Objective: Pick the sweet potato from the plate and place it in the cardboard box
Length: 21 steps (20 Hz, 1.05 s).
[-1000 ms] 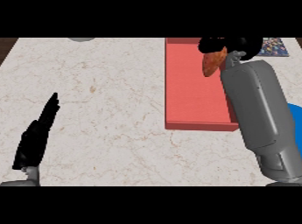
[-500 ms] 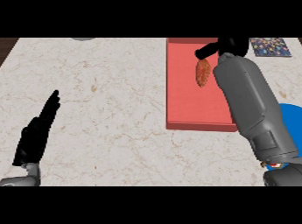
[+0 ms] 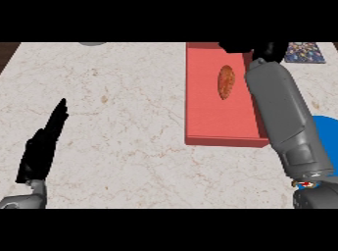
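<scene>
The sweet potato (image 3: 226, 82) lies lengthwise on the floor of the red box (image 3: 207, 122), in its far half, with nothing holding it. My right hand (image 3: 256, 49) is just beyond it at the box's far right corner, partly cut off by the view's top, its fingers spread and apart from the potato. The grey right forearm runs down along the box's right wall. The blue plate (image 3: 335, 142) shows at the right edge, partly hidden behind that forearm, with a small colourful thing partly visible on it. My left hand (image 3: 44, 147) rests open at the lower left, fingers straight.
A patterned flat item (image 3: 306, 52) lies at the far right corner of the counter. A grey round object (image 3: 93, 43) peeks in at the far edge. The marbled counter top (image 3: 121, 98) stretches between the left hand and the box.
The sweet potato left my right hand and now lies on the box floor. The right hand opened and drew back toward the box's far edge. The left hand stayed put.
</scene>
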Motion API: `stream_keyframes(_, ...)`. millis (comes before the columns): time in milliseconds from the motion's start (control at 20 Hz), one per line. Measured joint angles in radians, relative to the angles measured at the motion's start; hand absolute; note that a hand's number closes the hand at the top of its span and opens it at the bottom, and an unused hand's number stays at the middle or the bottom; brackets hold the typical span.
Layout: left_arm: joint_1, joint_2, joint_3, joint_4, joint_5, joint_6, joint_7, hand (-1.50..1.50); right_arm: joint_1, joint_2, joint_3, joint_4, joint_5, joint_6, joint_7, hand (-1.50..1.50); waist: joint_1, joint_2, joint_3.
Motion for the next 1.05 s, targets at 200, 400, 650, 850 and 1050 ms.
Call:
stream_keyframes(200,0.025,0.004,0.008,-0.013,0.004,-0.003,-0.001,0.0,0.042,0.004,-0.057,-0.099,-0.111,-0.049,-0.099,-1.5,-0.015,-0.008,0.0)
stream_keyframes(400,0.029,0.001,0.017,0.005,0.002,0.004,-0.02,0.0,0.097,-0.028,-0.108,-0.196,-0.209,-0.06,-0.165,-1.5,-0.027,-0.012,-0.001)
stream_keyframes(650,0.052,-0.002,0.021,-0.009,-0.005,0.012,-0.018,0.0,0.246,-0.056,-0.122,-0.394,-0.25,-0.051,-0.133,-1.5,-0.048,-0.02,-0.001)
stream_keyframes(850,0.094,0.0,0.03,-0.036,0.001,0.011,-0.027,0.0,0.408,-0.098,-0.15,-0.6,-0.33,0.038,-0.125,-1.5,-0.062,-0.025,-0.001)
stream_keyframes(1050,0.098,0.008,0.035,-0.042,0.008,-0.005,-0.021,0.0,0.599,-0.137,-0.181,-0.813,-0.429,0.166,-0.117,-1.5,-0.064,-0.023,-0.001)
